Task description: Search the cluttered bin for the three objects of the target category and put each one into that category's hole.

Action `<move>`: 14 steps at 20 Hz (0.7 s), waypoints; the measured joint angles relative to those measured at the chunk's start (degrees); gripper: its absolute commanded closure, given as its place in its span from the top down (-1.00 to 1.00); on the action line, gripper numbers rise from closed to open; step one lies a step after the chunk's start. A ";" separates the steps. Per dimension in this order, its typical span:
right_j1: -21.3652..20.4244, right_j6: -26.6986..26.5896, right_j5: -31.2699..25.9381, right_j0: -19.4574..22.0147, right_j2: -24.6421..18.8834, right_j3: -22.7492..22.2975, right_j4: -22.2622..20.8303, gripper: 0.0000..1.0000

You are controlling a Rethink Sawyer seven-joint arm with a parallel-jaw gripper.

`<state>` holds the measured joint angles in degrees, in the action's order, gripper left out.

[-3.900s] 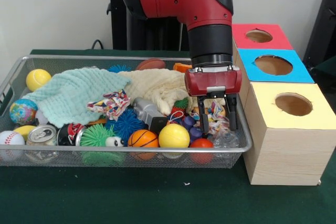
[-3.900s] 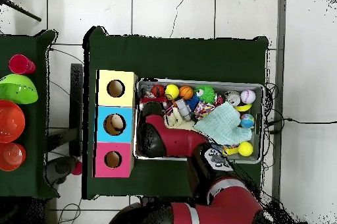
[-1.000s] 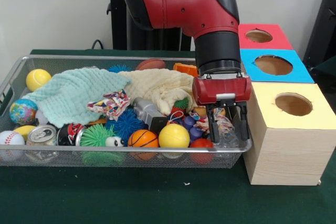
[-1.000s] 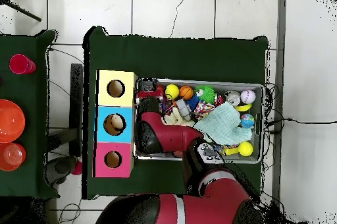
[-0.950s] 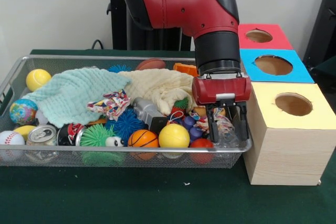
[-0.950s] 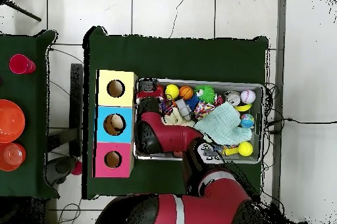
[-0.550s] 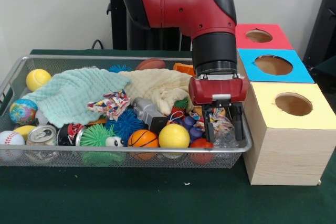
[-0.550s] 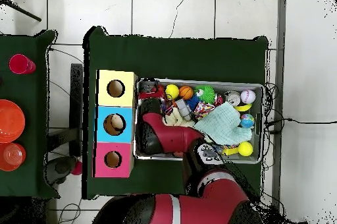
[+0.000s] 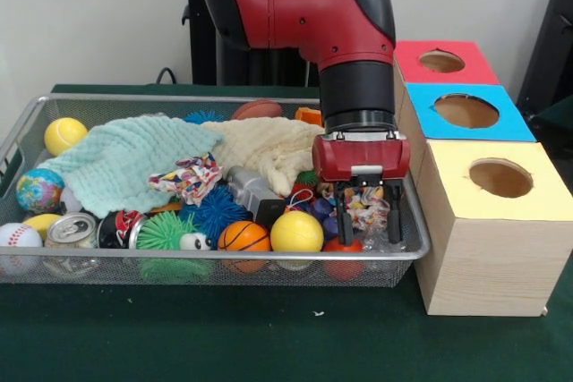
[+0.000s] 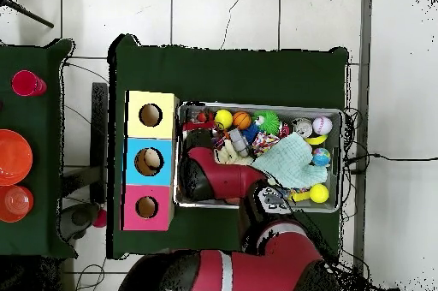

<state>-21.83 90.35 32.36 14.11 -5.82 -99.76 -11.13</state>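
The tool (image 9: pixel 368 218) hangs inside the right end of the wire basket (image 9: pixel 215 257) on the green desk (image 9: pixel 269 337), its two black fingers (image 9: pixel 345 218) spread apart and straddling a patterned rag (image 9: pixel 365 207) without clamping it. A clear plastic bottle (image 9: pixel 400 232) lies in the basket's right corner, just beside the tool. The blue-framed hole (image 9: pixel 466 111) sits in the wooden box (image 9: pixel 488 257) to the basket's right, between the red-framed hole (image 9: pixel 441 61) and the yellow-framed hole (image 9: pixel 500 177).

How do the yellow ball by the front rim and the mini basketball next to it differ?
The yellow ball is plain, smooth and slightly larger; the mini basketball is orange with black seam lines. The yellow ball sits nearer the gripper, the basketball beside the green spiky toy. Both are round and rest against the bin front wall.
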 measured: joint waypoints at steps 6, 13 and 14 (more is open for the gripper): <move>0.88 0.01 -0.12 0.01 -0.02 1.10 -0.02 1.00; 0.55 0.01 -1.64 0.56 -0.62 1.10 -0.02 1.00; 0.43 0.01 -2.15 0.73 -0.83 1.09 -0.02 1.00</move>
<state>-21.40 90.36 30.21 14.85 -6.65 -98.67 -11.15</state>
